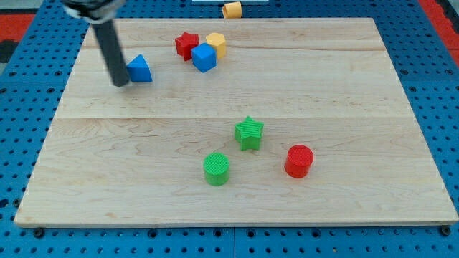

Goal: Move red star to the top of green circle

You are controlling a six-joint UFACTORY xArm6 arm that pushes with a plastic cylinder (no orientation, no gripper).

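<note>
The table [344, 107] is pale wood with a faint grain, set on a blue pegboard [21, 143]. On it lie a red star [186, 44], a yellow block [216, 43], a blue cube [204, 57], a blue triangle [140, 69] — and a green star [249, 133], a green circle [216, 169] and a red cylinder [299, 160], these three finely ribbed. The rod ending in my tip [119, 84] is black, and an orange block [231, 9] sits beyond the wood.

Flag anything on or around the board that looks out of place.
One orange block sits off the wooden board, beyond its top edge on the blue surface. All the other blocks lie on the board; nothing looks tipped or damaged.
</note>
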